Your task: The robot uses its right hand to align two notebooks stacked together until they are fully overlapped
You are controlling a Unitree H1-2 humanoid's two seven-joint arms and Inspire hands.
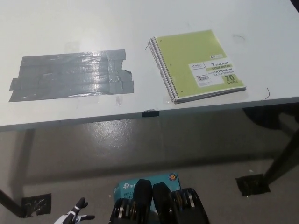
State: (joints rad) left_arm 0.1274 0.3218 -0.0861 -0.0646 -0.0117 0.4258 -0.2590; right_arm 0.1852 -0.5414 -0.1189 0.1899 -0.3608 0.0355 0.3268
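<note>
Head view, looking steeply down. The green notebooks [196, 65] lie stacked on the white tabletop [140, 28], toward its right side and near the front edge. The spiral binding [162, 70] runs along their left side, and the printed label [216, 73] sits at the lower right of the top cover. A thin sliver of the lower notebook shows along the bottom and left edges, so the two appear almost, though not wholly, overlapped. They lie slightly turned relative to the tabletop edge.

A broad patch of grey tape [72, 74] is stuck to the tabletop well to the left of the notebooks, apart from them. A small black mark [150, 113] sits on the front edge between the two.

Only the tip of my left robot hand [74, 216] shows, at the lower left border above the floor, far from the notebooks; it is open and holds nothing. My right robot hand is out of view.
</note>
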